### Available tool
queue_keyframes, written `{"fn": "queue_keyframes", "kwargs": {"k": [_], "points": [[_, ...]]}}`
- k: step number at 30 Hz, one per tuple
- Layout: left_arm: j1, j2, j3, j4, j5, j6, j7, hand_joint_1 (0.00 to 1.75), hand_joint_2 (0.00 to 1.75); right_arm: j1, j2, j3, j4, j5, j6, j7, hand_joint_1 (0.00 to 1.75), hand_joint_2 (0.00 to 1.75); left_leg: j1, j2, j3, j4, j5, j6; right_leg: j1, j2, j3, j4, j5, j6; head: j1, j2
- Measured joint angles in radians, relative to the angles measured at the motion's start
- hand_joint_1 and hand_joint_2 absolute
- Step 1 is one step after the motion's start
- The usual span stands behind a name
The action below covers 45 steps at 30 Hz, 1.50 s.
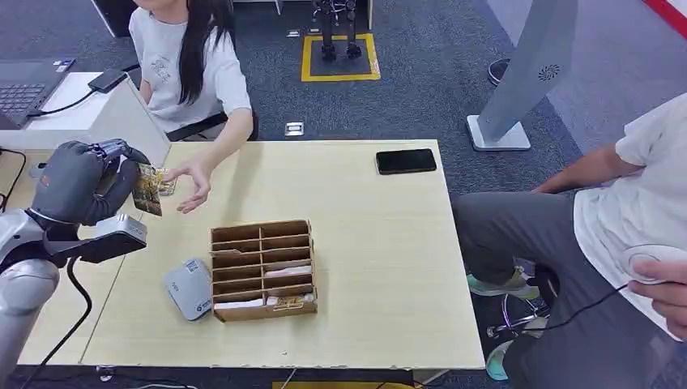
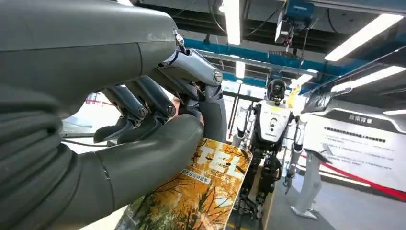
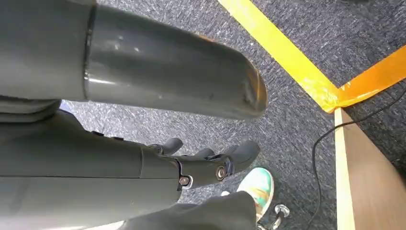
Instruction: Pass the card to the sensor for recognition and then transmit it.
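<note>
My left hand (image 1: pixel 81 180) is raised over the table's left edge and pinches a card (image 1: pixel 147 190) printed with orange autumn leaves. The left wrist view shows the thumb (image 2: pixel 143 163) pressed on the card (image 2: pixel 201 191), with the fingers (image 2: pixel 143 108) curled above it. A person's open hand (image 1: pixel 193 182) reaches in just right of the card. The grey sensor pad (image 1: pixel 189 288) lies flat on the table, left of the wooden card box (image 1: pixel 262 268). My right hand (image 3: pixel 210 165) hangs beside the table with fingers apart, holding nothing.
A black phone (image 1: pixel 405 160) lies at the table's far right edge. A second person (image 1: pixel 616 243) sits to the right holding a cabled device. A desk with a laptop (image 1: pixel 24 89) stands at far left. A white stand (image 1: pixel 518 81) rises behind the table.
</note>
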Motion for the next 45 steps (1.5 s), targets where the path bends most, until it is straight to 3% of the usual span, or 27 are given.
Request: {"fn": "queue_keyframes", "kwargs": {"k": [2,5,8,12,24,41,42,43,45], "points": [[-0.002,0.002,0.000,0.000,-0.001,0.000,0.000,1.75,1.75,0.000,0.000,-0.001,0.000,0.000,-0.001,0.000,0.00,0.00,0.000,0.000,0.000,0.000,0.000,0.000,0.000,0.000,0.000,0.000,0.000,0.000,0.000,0.000],[-0.037,-0.019,-0.001,0.020,-0.093,0.034,0.079,1.75,1.75,0.002,0.000,-0.002,0.000,0.005,-0.002,0.007,0.00,0.00,0.000,-0.001,-0.001,0.000,0.000,0.000,0.000,-0.001,-0.001,0.000,0.000,0.000,0.000,0.000],[-0.123,-0.062,-0.011,0.107,-0.204,0.065,0.171,1.75,1.75,-0.001,0.000,-0.002,-0.002,0.010,-0.012,0.006,0.00,0.00,0.000,-0.002,-0.001,0.000,0.002,0.000,0.000,-0.002,-0.001,0.000,0.001,0.000,0.000,0.000],[-0.221,-0.106,-0.019,0.232,-0.245,0.102,0.223,1.75,1.75,0.000,0.000,-0.002,-0.004,0.018,-0.010,0.008,0.00,0.00,0.000,-0.001,-0.001,0.000,0.002,-0.001,0.000,-0.001,-0.002,0.000,0.003,0.000,0.000,0.000],[-0.279,-0.149,-0.024,0.356,-0.254,0.124,0.225,1.75,1.75,0.014,0.000,-0.002,-0.003,0.018,-0.010,0.014,0.00,0.00,0.000,0.000,-0.002,0.000,0.002,-0.001,0.000,0.001,-0.003,0.000,0.003,0.000,0.000,0.000],[-0.286,-0.158,-0.032,0.383,-0.254,0.124,0.225,1.75,1.75,0.016,0.000,-0.002,-0.003,0.026,-0.011,0.002,0.00,0.00,0.000,0.001,-0.002,0.000,0.002,-0.001,0.000,0.001,-0.003,0.000,0.003,0.000,0.000,0.000],[-0.287,-0.158,-0.032,0.383,-0.254,0.124,0.225,1.41,1.75,0.016,0.000,-0.002,-0.003,0.026,-0.011,0.000,0.00,0.00,0.000,0.001,-0.002,0.000,0.002,-0.001,0.000,0.001,-0.003,0.000,0.003,0.000,0.000,0.000],[-0.287,-0.158,-0.032,0.383,-0.254,0.123,0.225,0.00,1.75,0.016,0.000,-0.002,-0.003,0.026,-0.011,0.000,0.00,0.00,0.000,0.001,-0.002,0.000,0.002,-0.001,0.000,0.001,-0.003,0.000,0.003,0.000,0.000,0.000],[-0.287,-0.158,-0.032,0.384,-0.254,0.124,0.225,0.00,1.75,0.017,0.000,-0.002,-0.003,0.027,-0.011,0.000,0.00,0.00,0.000,0.001,-0.002,0.000,0.002,-0.001,0.000,0.001,-0.003,0.000,0.003,0.000,0.000,0.000]]}}
